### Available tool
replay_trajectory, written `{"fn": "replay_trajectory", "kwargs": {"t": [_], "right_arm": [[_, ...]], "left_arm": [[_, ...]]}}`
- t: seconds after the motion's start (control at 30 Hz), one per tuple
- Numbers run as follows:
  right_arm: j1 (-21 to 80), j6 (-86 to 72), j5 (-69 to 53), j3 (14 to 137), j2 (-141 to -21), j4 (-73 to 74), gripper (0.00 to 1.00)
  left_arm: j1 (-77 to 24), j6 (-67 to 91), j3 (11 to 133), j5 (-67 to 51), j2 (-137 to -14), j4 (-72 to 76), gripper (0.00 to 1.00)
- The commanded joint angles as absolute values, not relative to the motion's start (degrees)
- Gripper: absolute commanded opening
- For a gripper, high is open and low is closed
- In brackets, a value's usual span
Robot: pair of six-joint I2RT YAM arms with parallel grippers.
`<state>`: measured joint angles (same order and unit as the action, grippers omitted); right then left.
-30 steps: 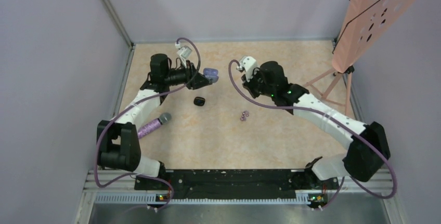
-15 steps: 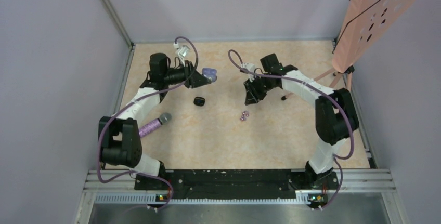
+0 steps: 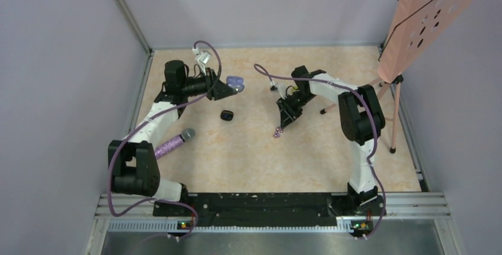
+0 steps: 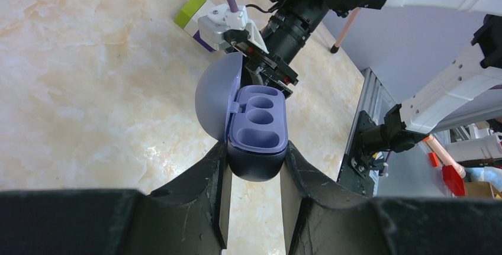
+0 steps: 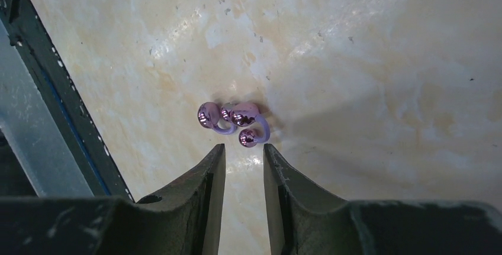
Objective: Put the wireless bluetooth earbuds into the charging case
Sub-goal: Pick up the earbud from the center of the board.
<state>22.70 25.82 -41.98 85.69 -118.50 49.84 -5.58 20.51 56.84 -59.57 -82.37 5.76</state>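
Two purple earbuds (image 5: 231,119) lie touching each other on the bench (image 5: 367,60), just beyond the tips of the right pincer (image 5: 243,148). Its jaws stand a narrow way apart and hold nothing. The pincer points steeply down at the earbuds, most likely so that it can drop straight over so small a target and close from either side.

Across the bench, well apart from it, the left pincer (image 4: 256,151) is clamped on the dark lower body of the charging case (image 4: 257,119). The case is held off the bench with its lid swung back and its three moulded wells bare. Held that way, the openings face up and back towards the left wrist (a ready socket, in effect), so a picked earbud could be carried over and pressed in.

A black piece (image 3: 227,115), perhaps another earbud, sits on the bench between the two arms, untouched. The wells look empty, so I judge that the task is at its first pick. The jaws' slim gap leaves little margin around the rounded, shiny earbuds, which could skid aside.
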Motion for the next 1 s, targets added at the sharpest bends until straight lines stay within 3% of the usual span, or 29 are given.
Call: {"fn": "replay_trajectory", "kwargs": {"t": [0.0,0.73,0.87,0.97], "right_arm": [[22.3,29.3,-42.1,88.3,-119.2,51.5,0.29],[22.6,27.5,-43.3,87.4,-122.5,47.3,0.26],[22.9,28.3,-43.8,87.1,-122.9,47.3,0.21],[23.1,29.0,-44.3,86.8,-122.9,47.0,0.11]], "left_arm": [[-5.0,19.5,56.5,-60.5,-80.7,6.3,0.0],[-4.8,20.0,57.2,-60.1,-81.8,6.6,0.0],[-4.8,19.8,57.1,-59.9,-81.7,6.4,0.0],[-4.8,19.6,57.1,-59.9,-81.7,6.2,0.0]]}}
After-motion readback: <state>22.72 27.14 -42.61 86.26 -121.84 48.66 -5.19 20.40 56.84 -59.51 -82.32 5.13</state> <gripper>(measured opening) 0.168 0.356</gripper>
